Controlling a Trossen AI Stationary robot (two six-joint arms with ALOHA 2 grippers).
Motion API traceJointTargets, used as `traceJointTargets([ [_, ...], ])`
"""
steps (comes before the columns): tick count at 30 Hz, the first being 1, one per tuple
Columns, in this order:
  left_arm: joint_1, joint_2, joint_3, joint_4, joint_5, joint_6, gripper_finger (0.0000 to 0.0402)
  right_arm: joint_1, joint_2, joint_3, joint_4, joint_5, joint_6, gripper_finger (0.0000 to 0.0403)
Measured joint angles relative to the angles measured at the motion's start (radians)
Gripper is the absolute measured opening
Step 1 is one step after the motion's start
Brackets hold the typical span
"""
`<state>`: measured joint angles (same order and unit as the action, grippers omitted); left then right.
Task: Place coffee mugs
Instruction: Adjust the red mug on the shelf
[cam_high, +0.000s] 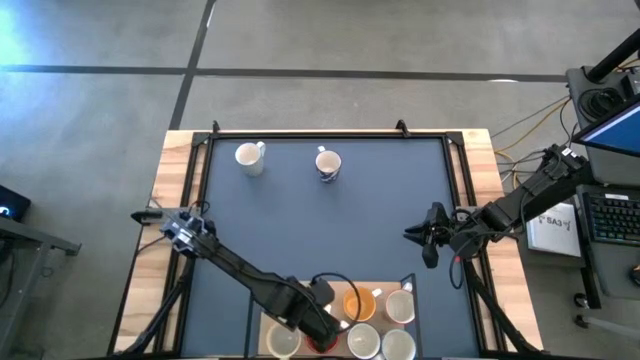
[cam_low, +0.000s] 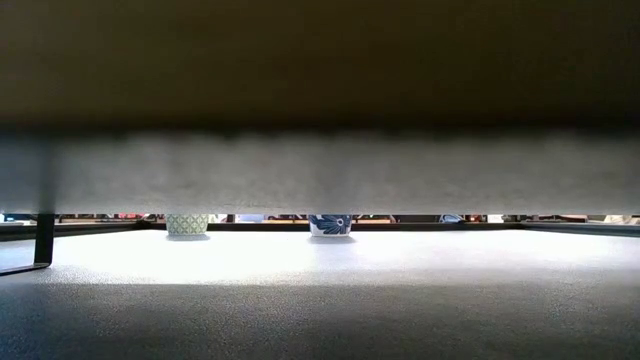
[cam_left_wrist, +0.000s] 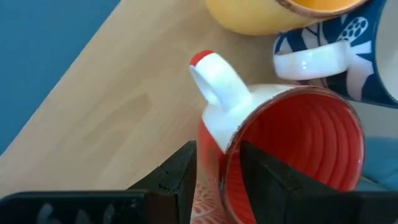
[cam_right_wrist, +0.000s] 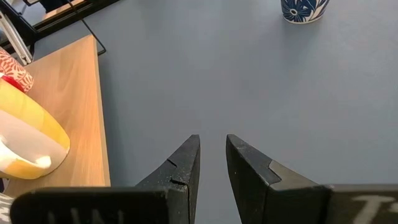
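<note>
Straddling the red mug's (cam_left_wrist: 292, 149) rim on the wooden tray (cam_high: 385, 290), left hand (cam_left_wrist: 217, 180) not yet clamped. Two mugs placed far from tray; six remain. Right hand (cam_right_wrist: 211, 163) empty, slightly parted.

In the low view a dark band fills the upper half, hiding both arms; only the bases of two mugs (cam_low: 187, 224) show beneath it. From above, the left arm (cam_high: 290, 300) covers most of the red mug (cam_high: 322, 343), and the bottom edge cuts the near mugs (cam_high: 398, 345).
</note>
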<state>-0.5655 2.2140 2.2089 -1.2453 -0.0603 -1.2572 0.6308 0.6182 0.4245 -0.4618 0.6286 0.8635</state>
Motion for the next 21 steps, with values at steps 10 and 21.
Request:
traceJointTargets([
  [10,0.0,0.003,0.0,0.03,0.046,-0.008,0.007,0.0,0.0,0.0,0.0,0.0,0.0,0.0068],
  [21,-0.003,0.003,0.0,0.045,0.097,-0.008,0.0055,0.0,0.0,0.0,0.0,0.0,0.0,0.0068],
])
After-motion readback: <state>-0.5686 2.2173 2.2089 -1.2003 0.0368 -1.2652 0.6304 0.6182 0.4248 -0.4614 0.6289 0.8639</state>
